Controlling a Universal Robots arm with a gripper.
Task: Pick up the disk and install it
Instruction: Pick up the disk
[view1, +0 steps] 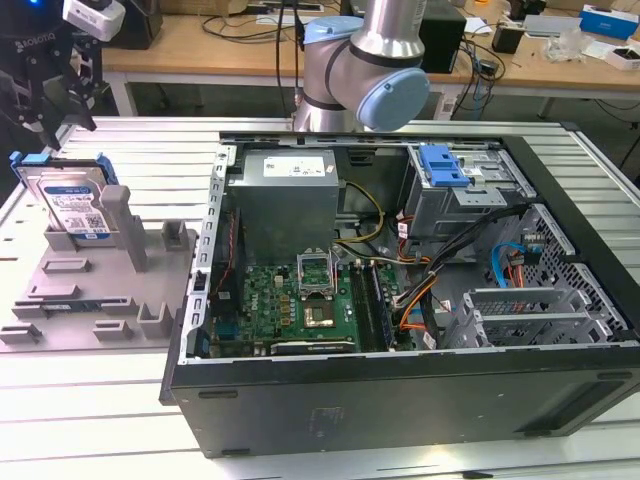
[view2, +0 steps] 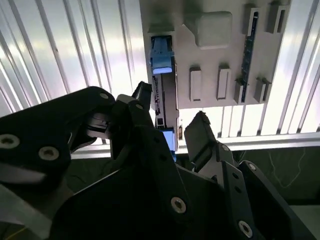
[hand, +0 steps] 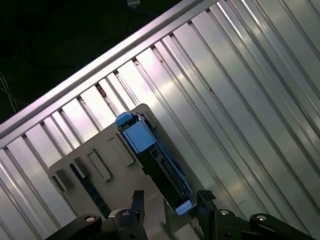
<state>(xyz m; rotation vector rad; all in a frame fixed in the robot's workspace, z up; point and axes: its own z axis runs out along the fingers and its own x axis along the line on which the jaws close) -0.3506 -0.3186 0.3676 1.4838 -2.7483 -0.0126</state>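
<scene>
The disk (view1: 72, 203) stands on edge in a slot of the grey holder plate (view1: 100, 295) at the exterior view's left, its white and blue label and blue carrier frame showing. My gripper (view1: 62, 125) hangs just above it, open, holding nothing. In both wrist views the disk (view2: 165, 97) (hand: 159, 167) is seen edge-on, a dark strip with blue ends. The gripper (view2: 172, 112) (hand: 171, 200) straddles one end of it, one finger (view2: 200, 127) on each side and apart from it.
An open computer case (view1: 400, 390) lies on the ribbed metal table (view1: 90, 420) at the exterior view's right. Inside are the grey power supply (view1: 287, 200), the motherboard (view1: 300, 300), loose cables and a drive bay with a blue latch (view1: 443, 165). The arm's base (view1: 370, 60) stands behind.
</scene>
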